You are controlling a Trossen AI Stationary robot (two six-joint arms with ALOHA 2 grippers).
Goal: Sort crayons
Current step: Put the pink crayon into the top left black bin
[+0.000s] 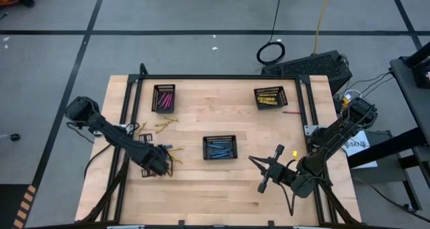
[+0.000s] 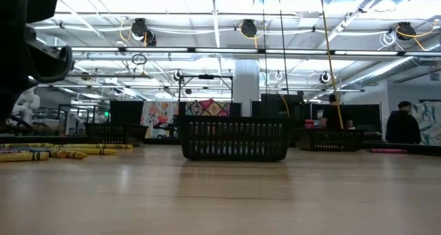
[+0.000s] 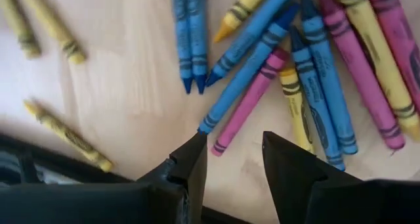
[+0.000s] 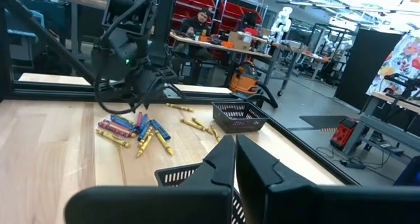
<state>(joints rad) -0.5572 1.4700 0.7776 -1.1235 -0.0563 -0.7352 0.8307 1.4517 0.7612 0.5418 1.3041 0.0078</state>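
Several crayons (image 3: 262, 60) lie loose in a heap near the desk's (image 1: 201, 182) left edge, toward the front, and that's where I'm working right now. My left tool (image 3: 233, 159) hangs right over the pile with its jaws parted and nothing between them, so I'd call this the pick step, not yet a grab. Just ahead of the gap sit the ends of a blue crayon (image 3: 246, 73) and a pink crayon (image 3: 252, 99), lying side by side and touching. Both run on a slant across the jaw line, tips pointing away from the tool, so I reckon the next move needs a small wrist twist and a drop onto just one stick. My right tool (image 4: 235, 159) waits closed and empty near the front right corner. Three black trays (image 1: 220, 147) sit farther back.
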